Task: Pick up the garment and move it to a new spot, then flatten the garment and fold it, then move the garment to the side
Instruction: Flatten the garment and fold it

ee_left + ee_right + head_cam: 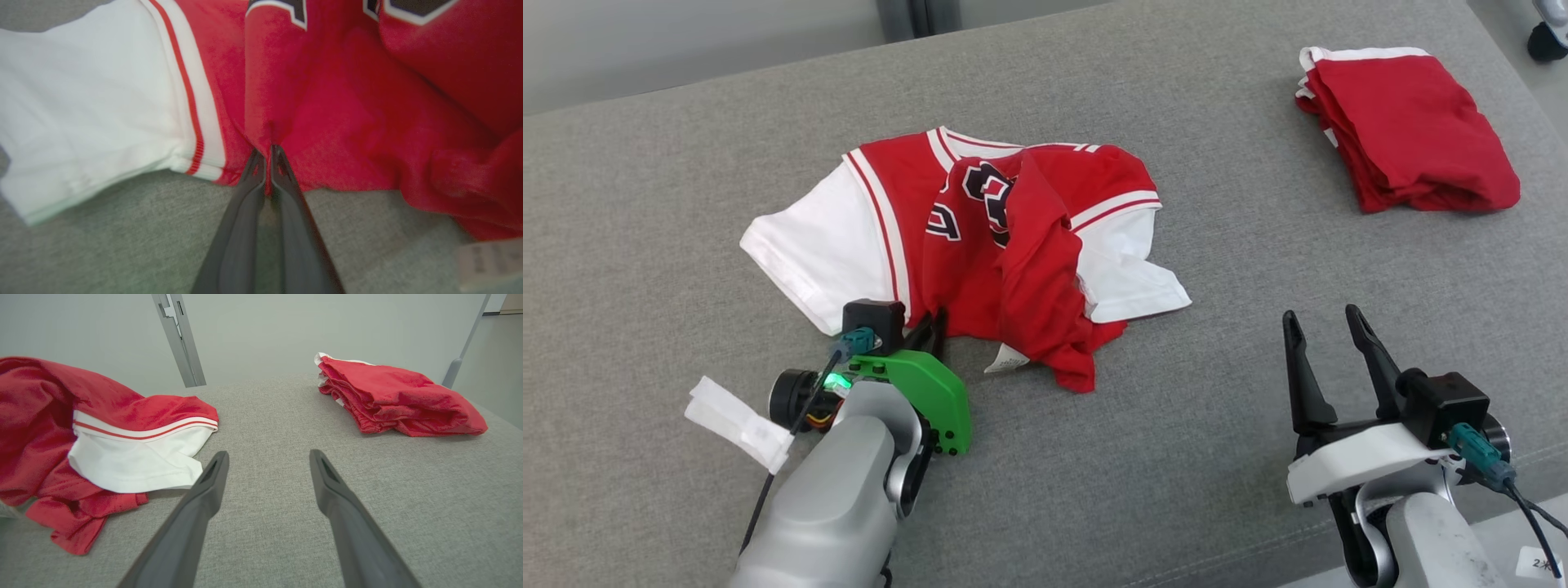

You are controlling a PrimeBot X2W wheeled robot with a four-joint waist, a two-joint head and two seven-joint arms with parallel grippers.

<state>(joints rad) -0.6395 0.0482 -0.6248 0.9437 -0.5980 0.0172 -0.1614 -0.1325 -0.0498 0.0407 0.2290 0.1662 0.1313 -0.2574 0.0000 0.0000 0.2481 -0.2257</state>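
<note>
The garment (980, 237) is a red jersey with white sleeves and dark numerals, lying crumpled in the middle of the grey surface. My left gripper (934, 322) is at its near hem, and in the left wrist view the two dark fingers (267, 157) are pinched together on the red hem of the garment (347, 134). My right gripper (1327, 322) rests lower right, open, with bare grey fabric between its fingers (267, 457). The garment's white right sleeve (135, 461) lies left of those fingers, apart from them.
A folded red garment with white trim (1409, 131) sits at the far right of the grey surface (1217, 449); in the right wrist view it (392, 396) is ahead and right. A white label (1006, 359) pokes out at the jersey's near hem. A grey post (179, 339) stands behind.
</note>
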